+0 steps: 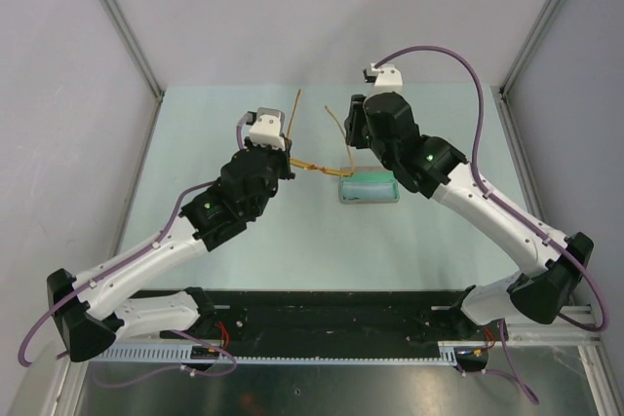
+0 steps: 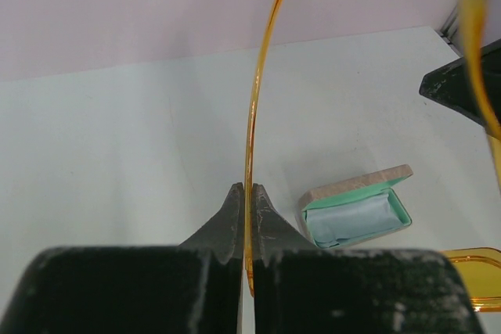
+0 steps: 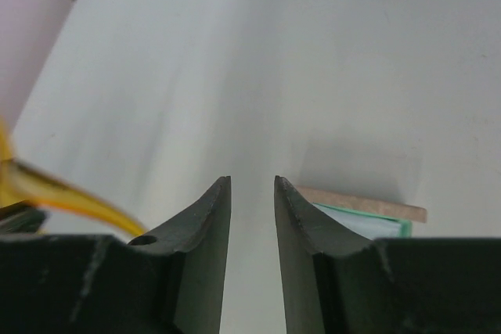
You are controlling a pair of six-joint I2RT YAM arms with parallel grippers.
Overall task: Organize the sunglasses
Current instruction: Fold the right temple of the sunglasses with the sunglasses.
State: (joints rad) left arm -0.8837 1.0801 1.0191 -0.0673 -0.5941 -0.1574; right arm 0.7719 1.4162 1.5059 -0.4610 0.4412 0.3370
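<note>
The sunglasses (image 1: pixel 308 168) have orange-yellow lenses and thin orange arms and hang above the table between the two grippers. My left gripper (image 1: pixel 284 155) is shut on one orange arm (image 2: pixel 254 99), pinched between the fingertips (image 2: pixel 246 187); a lens (image 2: pixel 476 268) shows at the lower right. My right gripper (image 1: pixel 353 135) is open and empty (image 3: pixel 252 181), beside the sunglasses (image 3: pixel 70 197) and above the case. The speckled case (image 1: pixel 369 201) lies open on the table, teal inside, with the light blue cloth (image 2: pixel 352 220) in it. The case also shows in the right wrist view (image 3: pixel 368 202).
The table (image 1: pixel 224 143) is pale green, walled by grey panels with metal posts at the far corners. A black strip (image 1: pixel 322 314) and cable channel run along the near edge between the arm bases. The right arm's black body (image 2: pixel 470 76) shows in the left wrist view.
</note>
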